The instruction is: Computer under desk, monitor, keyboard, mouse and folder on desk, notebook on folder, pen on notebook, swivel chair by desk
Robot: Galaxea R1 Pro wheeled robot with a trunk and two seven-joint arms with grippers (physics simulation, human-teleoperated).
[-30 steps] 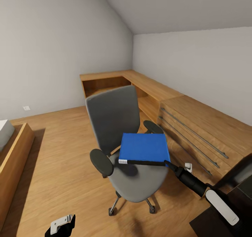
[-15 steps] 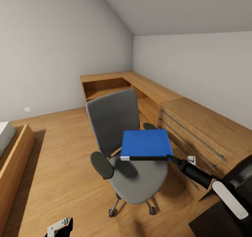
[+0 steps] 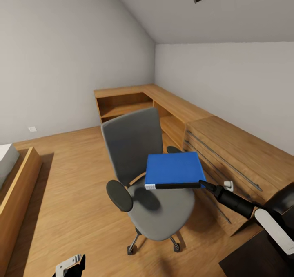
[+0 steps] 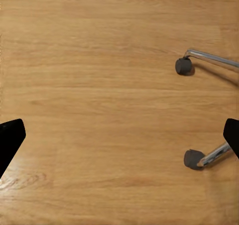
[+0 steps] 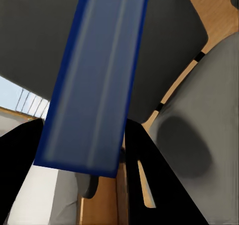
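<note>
The grey swivel chair (image 3: pixel 134 146) stands in the middle of the wooden floor in the head view. The bright blue folder (image 3: pixel 174 168) with its black spine hangs level just above the seat and casts a shadow on it. My right gripper (image 3: pixel 203 183) is shut on the folder's near right corner. In the right wrist view the folder (image 5: pixel 94 80) sits between the two black fingers (image 5: pixel 149 185). My left gripper (image 4: pixel 119 140) hangs open over bare floor by the chair's casters (image 4: pixel 183 65). A black corner of the desk (image 3: pixel 249 264) shows at the lower right.
A light wooden drawer cabinet (image 3: pixel 237 154) with long bar handles runs along the right wall, joined to open shelving (image 3: pixel 126 101) in the far corner. A wooden bed frame (image 3: pixel 16 187) stands at the left. Open floor lies between bed and chair.
The folder has shifted a little to the right over the seat, held by my right gripper. The head camera has tilted slightly upward. The left gripper has barely moved.
</note>
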